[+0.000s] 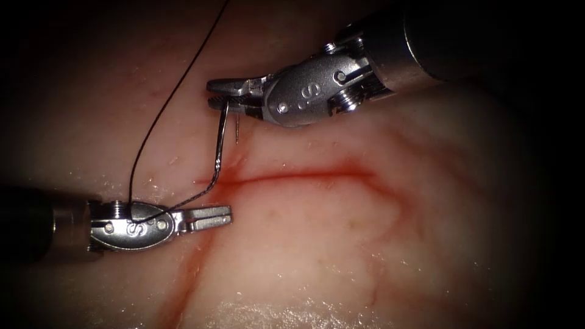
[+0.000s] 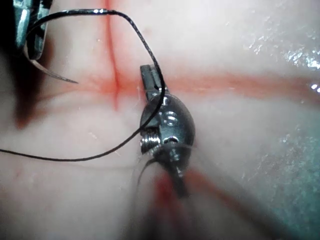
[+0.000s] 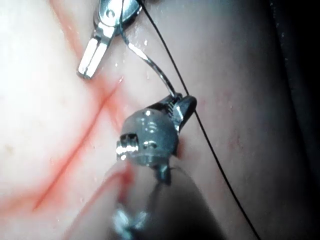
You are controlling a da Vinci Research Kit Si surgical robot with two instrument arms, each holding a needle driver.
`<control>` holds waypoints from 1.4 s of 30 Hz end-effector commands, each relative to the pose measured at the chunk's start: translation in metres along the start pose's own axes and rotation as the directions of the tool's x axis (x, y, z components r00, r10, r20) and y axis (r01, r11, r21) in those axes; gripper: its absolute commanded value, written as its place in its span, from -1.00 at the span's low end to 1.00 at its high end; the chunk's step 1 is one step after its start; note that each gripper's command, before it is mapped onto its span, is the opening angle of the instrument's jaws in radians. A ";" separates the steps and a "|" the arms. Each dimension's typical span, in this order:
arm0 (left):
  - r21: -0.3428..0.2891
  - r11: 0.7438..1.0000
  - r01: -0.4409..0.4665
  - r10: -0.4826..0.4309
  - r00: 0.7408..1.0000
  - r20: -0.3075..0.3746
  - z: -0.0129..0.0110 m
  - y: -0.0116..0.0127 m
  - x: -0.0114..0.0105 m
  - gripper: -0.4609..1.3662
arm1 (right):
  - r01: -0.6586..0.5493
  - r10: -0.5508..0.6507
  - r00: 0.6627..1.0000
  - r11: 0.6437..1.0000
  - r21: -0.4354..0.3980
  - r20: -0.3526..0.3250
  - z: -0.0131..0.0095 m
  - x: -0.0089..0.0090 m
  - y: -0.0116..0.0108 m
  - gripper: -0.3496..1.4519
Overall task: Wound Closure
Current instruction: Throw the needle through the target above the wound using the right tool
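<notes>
My right tool (image 1: pixel 222 94) is shut on the curved needle (image 1: pixel 219 146), gripping it near the pointed end, above the left end of the cut (image 1: pixel 292 176). A short tip pokes out below the jaws. The rest of the needle arcs down toward my left tool (image 1: pixel 213 216), clear of the tissue. The left tool is shut on nothing, just below the cut's left end. Black thread (image 1: pixel 158 116) runs from the needle's tail over the left tool's body and off the top of the picture. The left wrist view shows the free needle tip (image 2: pixel 55 75), the thread (image 2: pixel 145 42) and the left tool (image 2: pixel 150 80). The right wrist view shows the right tool (image 3: pixel 180 107) and the needle (image 3: pixel 145 57).
Red fluid stains the tissue (image 1: pixel 341 244) along the cut and in a streak (image 1: pixel 183 286) running down below the left tool. A fainter red line (image 1: pixel 396 201) curves off the cut's right end. The left tool (image 3: pixel 92 55) also appears in the right wrist view.
</notes>
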 end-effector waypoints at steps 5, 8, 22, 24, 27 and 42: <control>-0.009 1.000 -0.009 0.010 0.999 0.047 -0.0006 0.0000 -0.0002 -0.88 | 0.006 -0.006 1.000 1.000 -0.004 -0.001 -0.0001 0.0000 -0.0005 -1.00; -0.015 1.000 -0.012 0.013 0.998 0.067 -0.0006 0.0001 -0.0005 -0.88 | 0.012 -0.012 1.000 1.000 -0.005 -0.001 0.0000 -0.0002 -0.0010 -1.00; -0.022 0.999 -0.037 0.040 0.984 0.172 0.0002 0.0014 -0.0023 -0.88 | 0.018 -0.018 1.000 1.000 -0.009 0.002 0.0004 -0.0008 -0.0015 -1.00; -0.022 0.999 -0.037 0.040 0.984 0.172 0.0002 0.0014 -0.0023 -0.88 | 0.020 -0.020 1.000 1.000 -0.010 0.002 0.0004 -0.0009 -0.0017 -1.00; -0.023 0.999 -0.043 0.046 0.984 0.172 0.0001 0.0014 -0.0023 -0.88 | 0.024 -0.024 1.000 1.000 -0.011 0.003 0.0006 -0.0010 -0.0021 -1.00; -0.019 1.000 -0.013 0.016 0.985 0.172 -0.0003 0.0013 -0.0022 -0.88 | 0.051 -0.050 0.999 0.998 -0.035 0.009 0.0020 -0.0026 -0.0071 -1.00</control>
